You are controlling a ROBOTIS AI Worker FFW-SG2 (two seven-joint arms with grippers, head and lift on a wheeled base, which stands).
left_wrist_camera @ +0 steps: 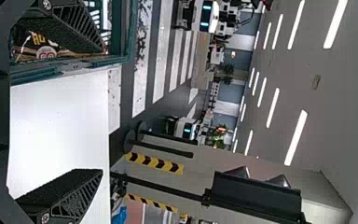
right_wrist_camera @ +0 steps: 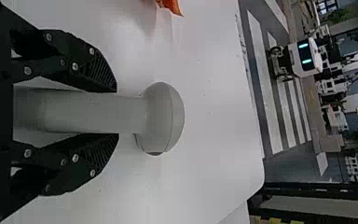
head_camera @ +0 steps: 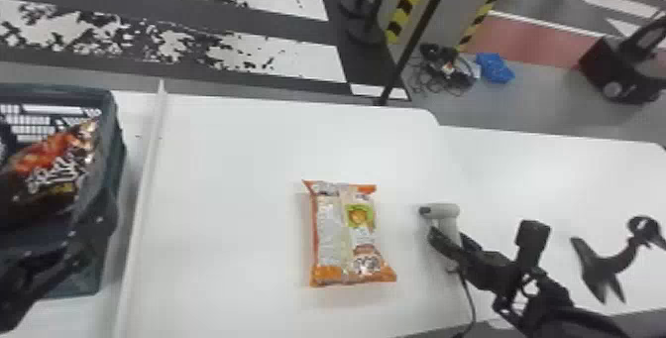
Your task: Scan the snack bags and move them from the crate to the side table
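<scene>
I'm gripping the smooth grey scanner [head_camera: 446, 209] in my right claw [head_camera: 448, 240], my left claw [head_camera: 54, 262] standing wide by the plastic crate [head_camera: 118, 148]. A glossy dark bag [head_camera: 54, 168] is slumping inside; a crinkled orange bag [head_camera: 347, 235] is lying toward the white counter's [head_camera: 233, 173] near edge.

A snack bag [head_camera: 342, 235] lies on the table [head_camera: 223, 163] between crate [head_camera: 113, 163], left, and scanner [head_camera: 446, 210], right.
</scene>
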